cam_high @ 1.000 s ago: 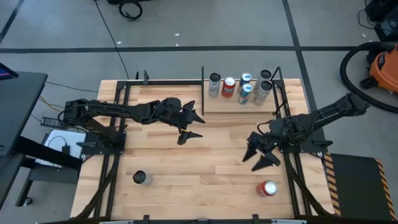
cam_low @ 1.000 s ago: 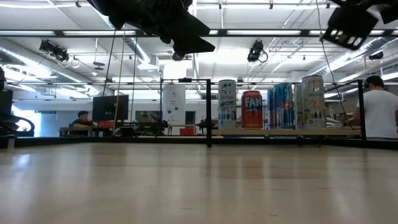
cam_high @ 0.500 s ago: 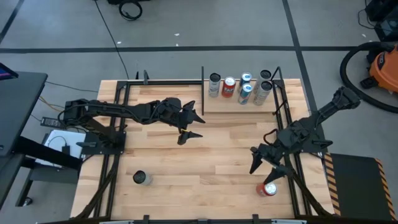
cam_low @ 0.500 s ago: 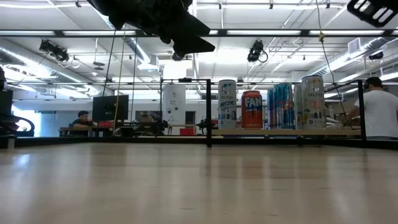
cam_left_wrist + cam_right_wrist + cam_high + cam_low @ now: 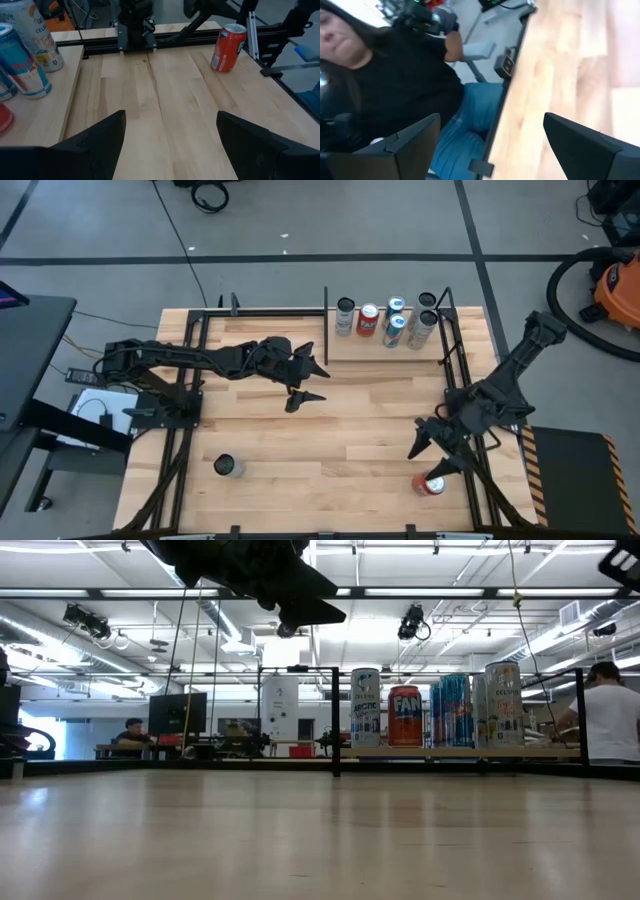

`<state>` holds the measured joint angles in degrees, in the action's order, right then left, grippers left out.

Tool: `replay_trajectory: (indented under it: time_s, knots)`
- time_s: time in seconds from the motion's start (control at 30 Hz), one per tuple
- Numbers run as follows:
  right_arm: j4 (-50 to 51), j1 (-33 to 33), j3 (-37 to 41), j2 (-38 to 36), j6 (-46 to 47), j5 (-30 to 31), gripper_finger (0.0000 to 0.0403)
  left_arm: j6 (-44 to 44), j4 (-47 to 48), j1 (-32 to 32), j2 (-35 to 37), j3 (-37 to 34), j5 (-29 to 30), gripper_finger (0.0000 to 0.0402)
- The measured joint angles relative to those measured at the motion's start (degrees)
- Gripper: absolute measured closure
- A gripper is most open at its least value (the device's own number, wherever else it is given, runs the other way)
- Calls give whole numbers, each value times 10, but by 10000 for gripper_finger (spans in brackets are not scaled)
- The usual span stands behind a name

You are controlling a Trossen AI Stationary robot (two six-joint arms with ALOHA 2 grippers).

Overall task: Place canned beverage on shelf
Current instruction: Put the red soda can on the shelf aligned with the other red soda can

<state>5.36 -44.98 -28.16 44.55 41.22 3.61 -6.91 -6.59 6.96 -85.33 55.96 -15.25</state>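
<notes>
At the near edge of the surface (image 5: pixel 330 435), the right pincer (image 5: pixel 434 456) hangs open and empty just above the upright red can (image 5: pixel 432 484), one finger over its rim. A silver can (image 5: pixel 229 467) stands at the near left. Mid-surface, the left pincer (image 5: pixel 305 380) waits half open, holding nothing. Farthest back, the shelf (image 5: pixel 385 350) carries six cans (image 5: pixel 388 320). The risk, as I judge it: a skewed descent could clip the red can's rim and topple it, since it stands close to the edge.
</notes>
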Motion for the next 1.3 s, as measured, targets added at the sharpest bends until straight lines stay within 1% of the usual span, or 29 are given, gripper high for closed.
replay_trajectory:
  time_s: [0.13,0.3,0.6,0.77,1.0,1.1,1.3]
  knots:
    - [30,-44,0,-8,32,55,39,-12,0,0,0,0,0,88]
    - [36,-92,0,-8,44,97,39,-12,0,0,0,0,0,88]
    - [130,-172,0,-8,130,181,39,-12,0,0,0,0,0,88]
    - [141,-215,0,-8,161,213,39,-6,0,0,0,0,0,88]
    - [158,-274,0,-2,210,257,39,28,-1,0,0,0,0,88]
    - [157,-293,0,11,227,270,39,47,-1,-1,0,0,0,88]
    - [139,-314,0,52,238,283,39,48,0,-1,0,0,0,88]
